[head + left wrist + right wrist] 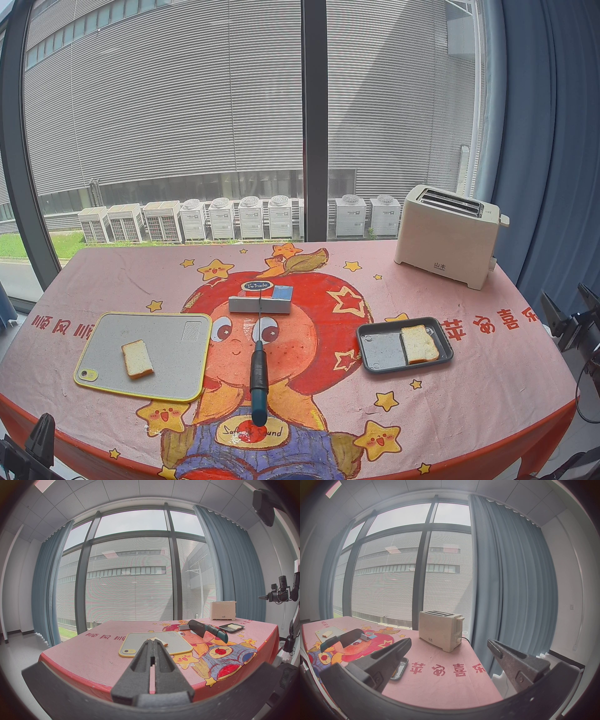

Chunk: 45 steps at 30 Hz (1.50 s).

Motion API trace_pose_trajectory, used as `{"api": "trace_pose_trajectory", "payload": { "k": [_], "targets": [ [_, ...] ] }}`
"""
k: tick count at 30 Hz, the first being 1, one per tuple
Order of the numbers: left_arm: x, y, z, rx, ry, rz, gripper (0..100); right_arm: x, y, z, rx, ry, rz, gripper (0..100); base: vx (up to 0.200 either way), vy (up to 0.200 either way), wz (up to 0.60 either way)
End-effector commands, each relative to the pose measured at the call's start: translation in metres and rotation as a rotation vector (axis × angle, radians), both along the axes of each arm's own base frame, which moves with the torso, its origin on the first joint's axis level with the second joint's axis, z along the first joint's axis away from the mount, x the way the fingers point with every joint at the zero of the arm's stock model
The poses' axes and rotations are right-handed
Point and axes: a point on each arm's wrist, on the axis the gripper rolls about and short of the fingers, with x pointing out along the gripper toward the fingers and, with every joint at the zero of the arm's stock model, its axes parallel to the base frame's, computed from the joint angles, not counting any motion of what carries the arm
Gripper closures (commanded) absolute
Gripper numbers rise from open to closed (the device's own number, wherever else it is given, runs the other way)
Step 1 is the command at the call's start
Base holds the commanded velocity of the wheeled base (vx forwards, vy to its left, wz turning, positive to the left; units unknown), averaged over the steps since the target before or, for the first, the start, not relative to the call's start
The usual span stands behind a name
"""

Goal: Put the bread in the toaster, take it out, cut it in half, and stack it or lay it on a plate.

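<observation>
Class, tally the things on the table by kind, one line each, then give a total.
Bread pieces: 2
Toaster: 1
Cutting board: 1
Knife: 1
Knife rest: 1
Tray: 1
Total: 7

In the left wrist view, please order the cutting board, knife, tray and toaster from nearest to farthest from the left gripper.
1. cutting board, left side, just ahead.
2. knife, in the middle.
3. tray, right side.
4. toaster, far right corner.

Red characters along the tablecloth (500, 387) edges, a small dark logo on the toaster (447, 237) front
</observation>
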Motion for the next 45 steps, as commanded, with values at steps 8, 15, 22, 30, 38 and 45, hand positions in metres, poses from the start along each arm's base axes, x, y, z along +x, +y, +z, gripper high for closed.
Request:
{"api": "trace_pose_trajectory", "payload": {
  "k": [8, 15, 22, 30, 38, 45],
  "targets": [
    [0.0, 0.0, -0.005, 0.0, 0.001, 0.001, 100, -0.058, 0.0, 0.01, -0.014, -0.108, 0.075, 0, 0.0, 0.0, 0.0],
    [0.0, 0.0, -0.005, 0.0, 0.001, 0.001, 100, -0.068, 0.0, 0.01, -0.014, -0.126, 0.085, 0, 0.0, 0.0, 0.0],
    [0.0, 0.0, -0.005, 0.0, 0.001, 0.001, 100, -0.08, 0.0, 0.007, -0.015, -0.139, 0.103, 0, 0.0, 0.0, 0.0],
    [0.0, 0.0, -0.005, 0.0, 0.001, 0.001, 100, -0.091, 0.0, 0.005, -0.016, -0.148, 0.11, 0, 0.0, 0.0, 0.0],
    [0.0, 0.0, -0.005, 0.0, 0.001, 0.001, 100, -0.112, 0.0, 0.007, -0.015, -0.136, 0.117, 0, 0.0, 0.0, 0.0],
    [0.0, 0.0, -0.005, 0.0, 0.001, 0.001, 100, -0.121, 0.0, 0.002, -0.014, -0.105, 0.12, 0, 0.0, 0.0, 0.0]
  ]
}}
